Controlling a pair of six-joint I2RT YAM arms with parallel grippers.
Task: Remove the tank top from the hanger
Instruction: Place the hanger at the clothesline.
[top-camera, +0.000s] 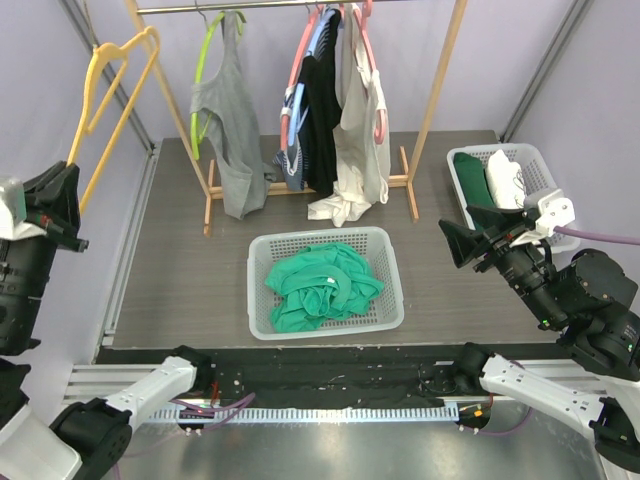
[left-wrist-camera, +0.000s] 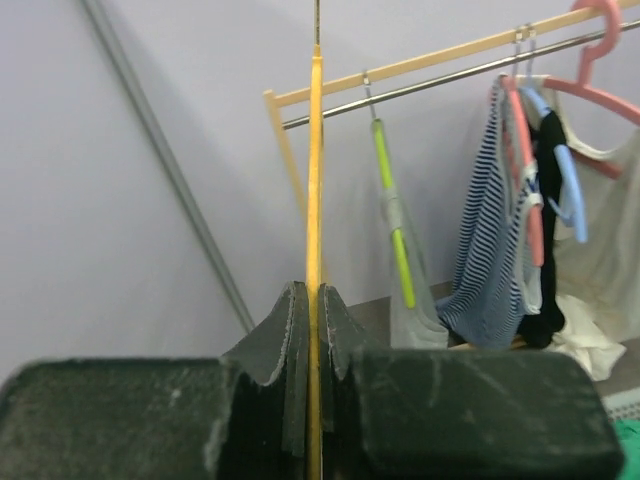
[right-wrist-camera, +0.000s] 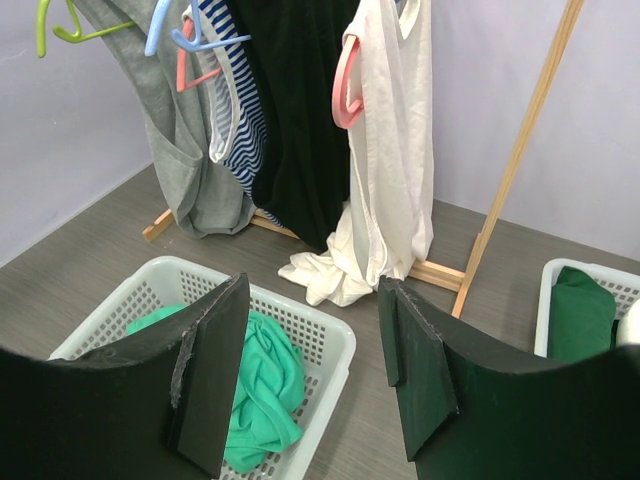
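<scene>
We see bright, even light and soft shadows; the steel edge (top-camera: 330, 450) glares, and near fingers (left-wrist-camera: 268, 345) blur slightly.

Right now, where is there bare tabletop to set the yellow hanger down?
Widest bare patch: left of the centre basket, out to the table edge. A narrower strip lies between it and the right basket. Crowded under the rack, where the white top pools.

Green tank top (top-camera: 322, 285) crumpled in basket (top-camera: 330, 327); hanger (left-wrist-camera: 316, 200) bare.
</scene>
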